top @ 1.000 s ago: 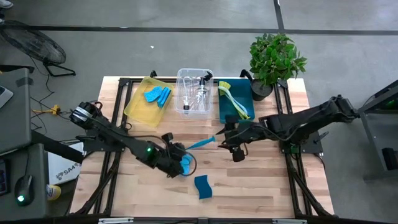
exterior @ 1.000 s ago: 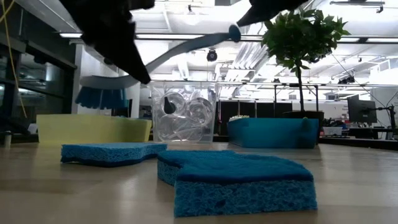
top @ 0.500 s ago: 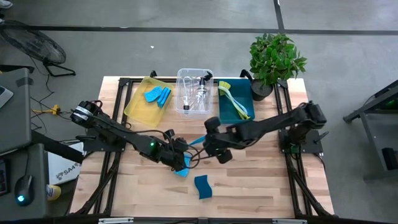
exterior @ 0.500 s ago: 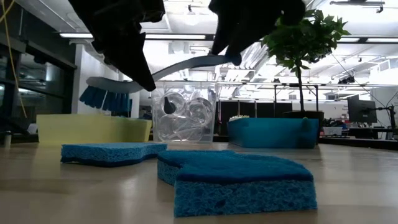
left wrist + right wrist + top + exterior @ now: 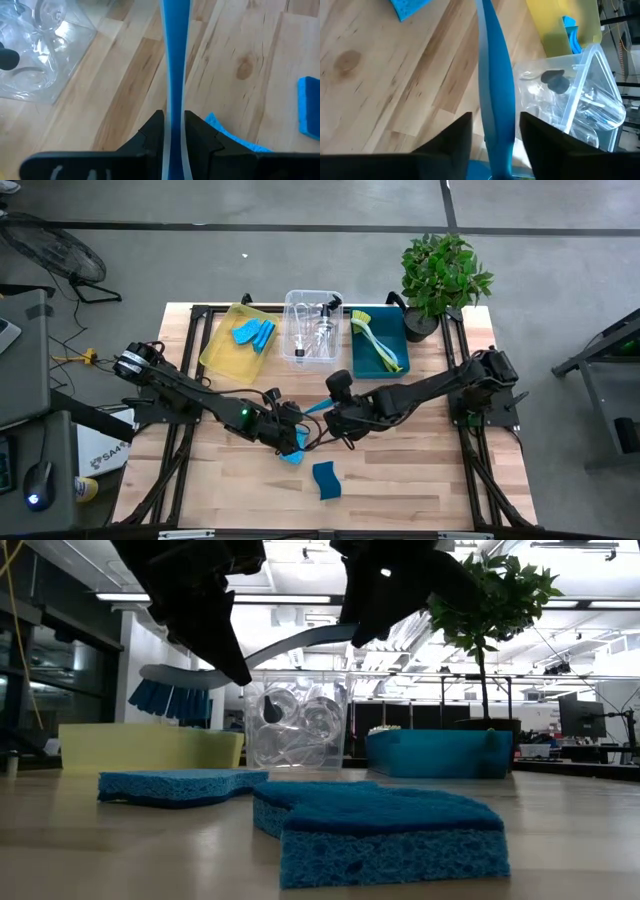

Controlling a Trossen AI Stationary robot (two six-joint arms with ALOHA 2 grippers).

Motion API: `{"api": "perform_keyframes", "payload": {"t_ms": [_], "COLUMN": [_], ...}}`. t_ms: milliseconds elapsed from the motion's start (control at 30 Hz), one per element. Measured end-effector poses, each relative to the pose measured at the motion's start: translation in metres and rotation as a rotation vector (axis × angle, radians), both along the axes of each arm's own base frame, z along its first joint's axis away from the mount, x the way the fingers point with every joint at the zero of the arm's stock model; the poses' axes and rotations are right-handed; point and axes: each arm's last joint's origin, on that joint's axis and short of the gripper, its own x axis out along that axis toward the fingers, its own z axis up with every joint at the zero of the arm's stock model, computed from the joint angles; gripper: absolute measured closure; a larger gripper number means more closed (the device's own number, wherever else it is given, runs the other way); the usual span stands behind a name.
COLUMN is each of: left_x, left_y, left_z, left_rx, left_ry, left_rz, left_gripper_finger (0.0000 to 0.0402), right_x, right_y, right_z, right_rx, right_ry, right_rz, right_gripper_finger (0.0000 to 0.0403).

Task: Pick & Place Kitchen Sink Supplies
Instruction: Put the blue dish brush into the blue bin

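The left pincer (image 5: 288, 431) is above the middle of the bench (image 5: 420, 480), with its fingers (image 5: 150, 132) clamped on the handle of the blue dish brush (image 5: 250, 658). The brush is held in the air, clear of the wood, its bristle head hanging low on one end. The right pincer (image 5: 330, 420) is at the other end of the same handle — its two fingers (image 5: 450, 137) stand apart on both sides of it, with a gap on each side, so it does not grip.

Two blue sponges (image 5: 385, 830) lie on the bench below, one near the front edge. Behind are the yellow bin (image 5: 222, 345), the clear bin (image 5: 296, 315) with bottles, and the teal bin (image 5: 372, 360) with a yellow-green brush (image 5: 378, 340).
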Motion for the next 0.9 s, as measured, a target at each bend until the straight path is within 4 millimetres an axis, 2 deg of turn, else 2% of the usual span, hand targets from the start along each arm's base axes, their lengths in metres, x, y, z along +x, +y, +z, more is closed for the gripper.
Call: {"api": "perform_keyframes", "payload": {"t_ms": [200, 300, 600, 900], "left_x": [0.0004, 0.0002, 0.0008, 0.0008], "left_y": [-0.0003, -0.0009, -0.0007, -0.0014], "left_z": [0.0002, 0.0002, 0.001, 0.0007], "left_rx": [-0.003, -0.006, 0.001, -0.019], "left_ry": [-0.005, -0.004, -0.013, -0.006], "left_rz": [-0.001, -0.004, 0.002, -0.01], "left_gripper_finger": [0.0353, 0.0353, 0.0306, 0.03], "right_x": [-0.0003, -0.0005, -0.0006, -0.0028], "right_y": [0.0022, 0.0022, 0.0023, 0.0017], "right_z": [0.0004, 0.0003, 0.0002, -0.0009], "right_rx": [0.0, 0.0, 0.005, 0.009], "right_ry": [-0.002, -0.001, 0.0, 0.019], "right_rz": [0.006, 0.006, 0.004, -0.008], "right_gripper_finger": [0.0302, 0.0322, 0.0324, 0.0324]}}
